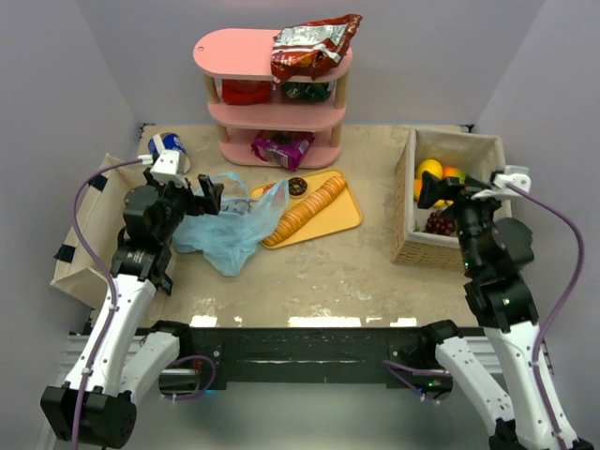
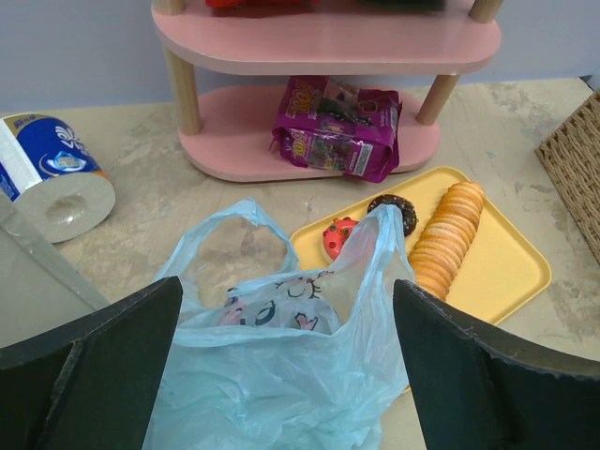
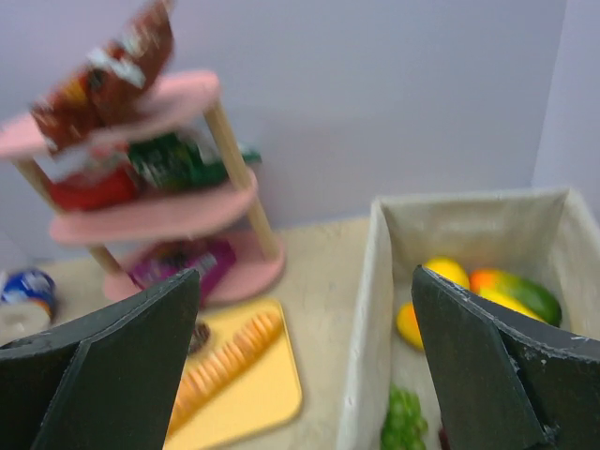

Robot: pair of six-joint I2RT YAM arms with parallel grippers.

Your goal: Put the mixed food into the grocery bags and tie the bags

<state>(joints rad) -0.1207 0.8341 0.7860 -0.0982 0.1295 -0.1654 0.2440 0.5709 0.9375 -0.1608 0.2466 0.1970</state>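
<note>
Two pincers are held wide open, nothing gripped: the left pincer over the light-blue grocery bag on the surface beside the yellow tray, the right pincer over the wicker basket of fruit. A crisp bag is perched atop the pink shelf.

Pink three-tier shelf at the back; sliced loaf on yellow tray; wicker basket at right

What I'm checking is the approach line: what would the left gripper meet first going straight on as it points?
Probably the pink shelf, straight ahead of the open left gripper; the light-blue bag and the yellow tray lie below, though depth is unclear.
</note>
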